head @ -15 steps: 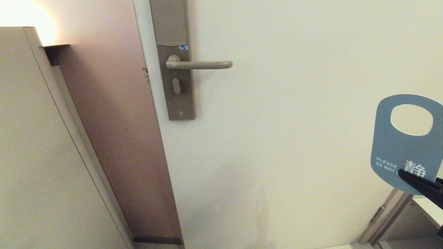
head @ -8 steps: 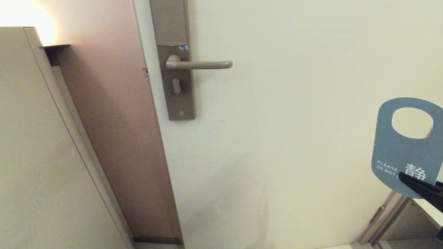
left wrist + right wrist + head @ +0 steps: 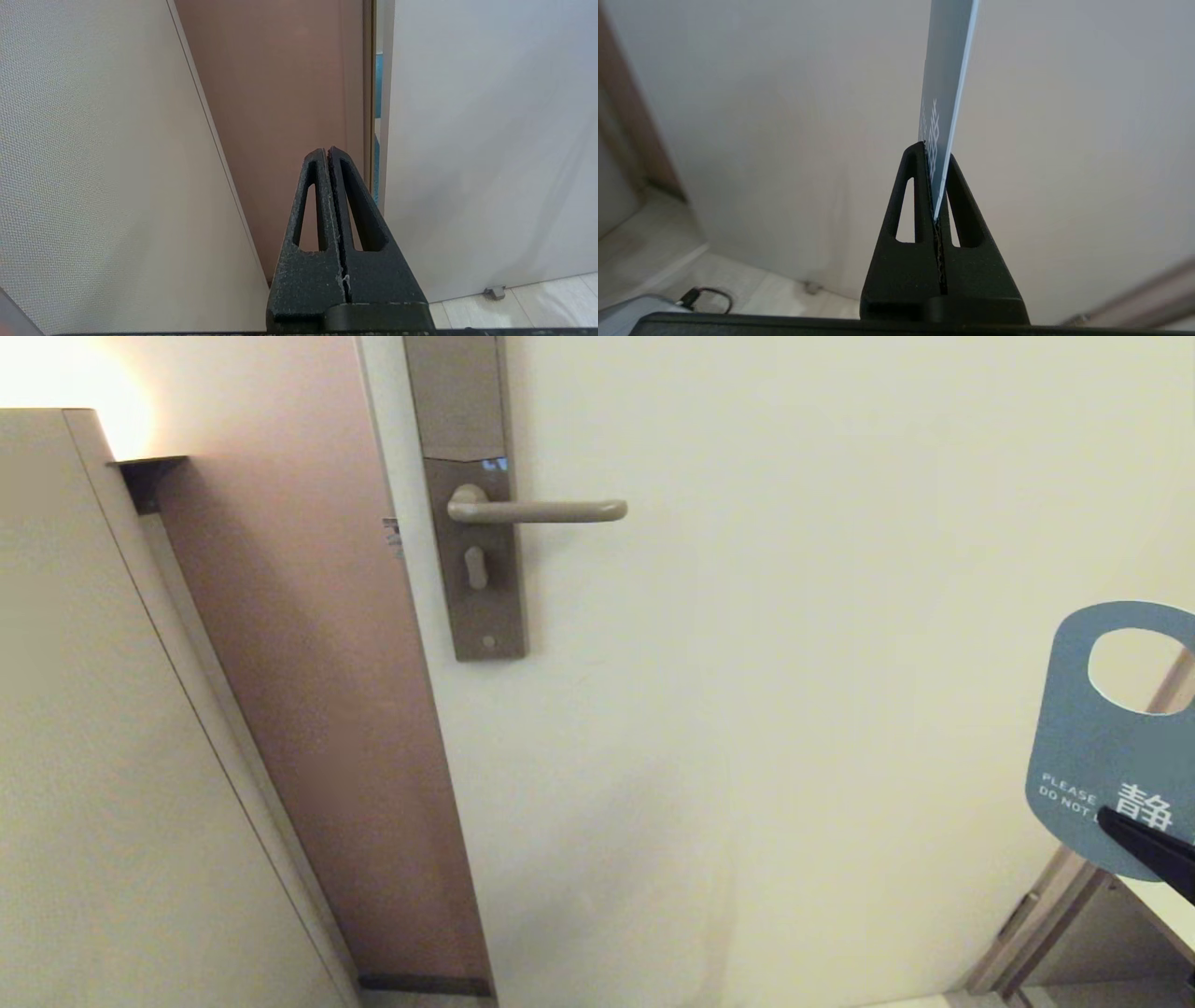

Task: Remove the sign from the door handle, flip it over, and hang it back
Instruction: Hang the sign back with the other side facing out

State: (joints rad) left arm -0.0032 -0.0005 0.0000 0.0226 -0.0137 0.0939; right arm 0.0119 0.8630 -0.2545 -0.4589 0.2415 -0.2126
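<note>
Right now the sign (image 3: 1083,747) is sitting at the far right edge of the head view, low down and well apart from the door handle (image 3: 551,511). Its blue face is showing. The white words "PLEASE DO NOT" can be read near its bottom, next to one big white Chinese character, and the rest of the writing is hidden. Its oval hole is pointing up and part of it is running off the edge of the view.

The right hand (image 3: 1144,840) is pinching the bottom edge of the sign, its black fingers squeezed tight on the card. In the right wrist view the sign (image 3: 945,93) is showing up thin and edge-on, standing up out of the right hand (image 3: 934,182), with a bit of the white pattern peeking out by the fingertips. That view is also showing a dark cable (image 3: 707,298) lying on the pale floor.

The door handle is sticking out level from its tall brownish lock plate (image 3: 471,495), and nothing is hanging on it. A keyhole is sitting under the handle.

Only the left wrist view is showing the left hand (image 3: 328,156). It is closed with nothing in it, low down by the pinkish door frame (image 3: 280,93) and the pale door (image 3: 840,616).
</note>
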